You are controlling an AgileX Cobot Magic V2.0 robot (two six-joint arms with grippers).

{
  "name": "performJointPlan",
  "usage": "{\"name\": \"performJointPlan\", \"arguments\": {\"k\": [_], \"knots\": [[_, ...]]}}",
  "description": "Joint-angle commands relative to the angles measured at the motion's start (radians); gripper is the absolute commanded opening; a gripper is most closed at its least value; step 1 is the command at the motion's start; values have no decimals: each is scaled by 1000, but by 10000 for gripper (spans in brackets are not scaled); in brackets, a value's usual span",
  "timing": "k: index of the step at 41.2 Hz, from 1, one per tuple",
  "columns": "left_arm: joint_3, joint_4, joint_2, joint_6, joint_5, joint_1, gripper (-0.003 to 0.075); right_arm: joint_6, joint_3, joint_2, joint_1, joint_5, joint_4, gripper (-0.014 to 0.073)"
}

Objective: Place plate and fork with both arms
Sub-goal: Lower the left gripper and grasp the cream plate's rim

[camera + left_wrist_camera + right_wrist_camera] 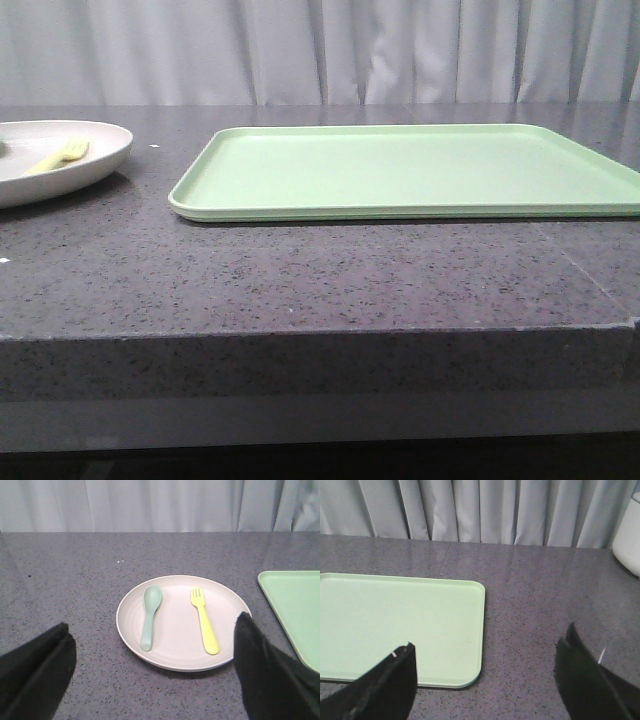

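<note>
Resting at the table's (300, 280) far left, the plate (175, 650) carries a green spoon (150, 615) and the fork (204, 620), beyond the left gripper's (155, 675) wide-spread fingers. Rightward lies the tray (420, 170), beyond the right gripper (485, 680), fingers also wide. Lifting the plate tilted could slide the fork off.

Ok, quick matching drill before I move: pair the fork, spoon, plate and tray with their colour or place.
Things:
1. fork
2. spoon
3. plate
4. tray

Descriptions:
A. pale green, lying on the plate
B. rectangular, light green, nothing on it
C. bright yellow, lying on the plate
D. round, off-white, holding two utensils

Pairs: 1-C, 2-A, 3-D, 4-B
</note>
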Motion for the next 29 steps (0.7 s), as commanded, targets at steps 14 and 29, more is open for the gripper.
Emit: {"name": "performJointPlan", "arguments": {"k": [14,29], "knots": [[-55,-79,64,-10,-43,-1,538,-10,-28,14,-7,-86,-13,582],[-201,61,381,-10,125,-1,536,-10,-28,14,-7,-86,-13,582]]}}
